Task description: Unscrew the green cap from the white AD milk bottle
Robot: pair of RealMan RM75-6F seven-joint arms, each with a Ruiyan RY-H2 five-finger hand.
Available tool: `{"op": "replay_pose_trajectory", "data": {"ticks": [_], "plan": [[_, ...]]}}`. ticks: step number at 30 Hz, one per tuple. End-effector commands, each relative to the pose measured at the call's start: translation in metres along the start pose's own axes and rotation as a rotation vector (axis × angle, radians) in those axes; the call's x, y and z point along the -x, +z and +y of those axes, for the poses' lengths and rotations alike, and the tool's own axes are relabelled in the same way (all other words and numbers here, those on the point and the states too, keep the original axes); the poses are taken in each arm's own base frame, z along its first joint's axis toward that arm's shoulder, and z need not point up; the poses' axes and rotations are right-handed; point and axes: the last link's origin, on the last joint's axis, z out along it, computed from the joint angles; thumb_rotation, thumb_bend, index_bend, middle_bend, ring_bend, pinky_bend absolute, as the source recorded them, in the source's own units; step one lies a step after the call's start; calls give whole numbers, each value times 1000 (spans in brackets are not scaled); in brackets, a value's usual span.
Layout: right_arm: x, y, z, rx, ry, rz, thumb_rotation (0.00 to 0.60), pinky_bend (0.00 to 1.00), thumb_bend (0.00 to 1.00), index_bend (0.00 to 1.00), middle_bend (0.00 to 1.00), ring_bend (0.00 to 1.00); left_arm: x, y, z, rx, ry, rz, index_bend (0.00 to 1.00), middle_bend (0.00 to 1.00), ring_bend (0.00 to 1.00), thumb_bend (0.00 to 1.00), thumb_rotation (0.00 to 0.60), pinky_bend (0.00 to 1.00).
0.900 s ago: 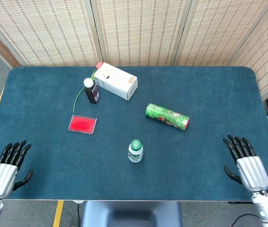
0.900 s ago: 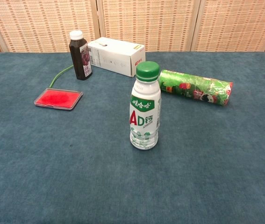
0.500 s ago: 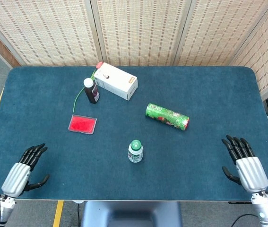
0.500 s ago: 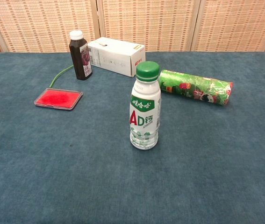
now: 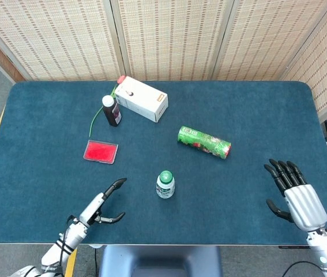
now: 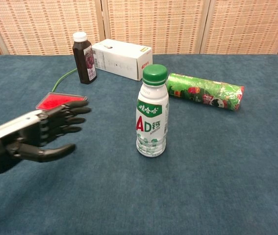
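Note:
The white AD milk bottle (image 5: 165,186) (image 6: 152,120) stands upright near the table's front middle, its green cap (image 5: 165,176) (image 6: 155,73) on top. My left hand (image 5: 101,205) (image 6: 36,132) hovers to the left of the bottle, turned edge-on, fingers apart and pointing toward it, holding nothing. A clear gap separates it from the bottle. My right hand (image 5: 296,193) lies open over the table's front right, fingers spread, far from the bottle; the chest view does not show it.
A green snack tube (image 5: 203,142) (image 6: 205,91) lies behind and right of the bottle. A white box (image 5: 141,98) (image 6: 121,58), a dark juice bottle (image 5: 111,110) (image 6: 84,58) and a red flat case (image 5: 100,152) (image 6: 54,100) sit at the back left.
My left hand has swept from the table's front left corner rightward toward the bottle and turned on edge, entering the chest view. My right hand edged slightly forward and inward.

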Motion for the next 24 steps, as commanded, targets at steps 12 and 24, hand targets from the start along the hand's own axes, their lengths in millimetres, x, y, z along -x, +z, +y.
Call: {"op": "replay_pose_trajectory", "data": {"ticks": [12,24], "plan": [[0,-1,13,32,11,-44,600,0,236,0,0,0,31,62,10,36,2,15,0,0,0,318,600,48],[-2,-2,27,85,14,-49,600,0,236,0,0,0,59,105,40,76,-13,-32,0,0,0,320,600,48]]}}
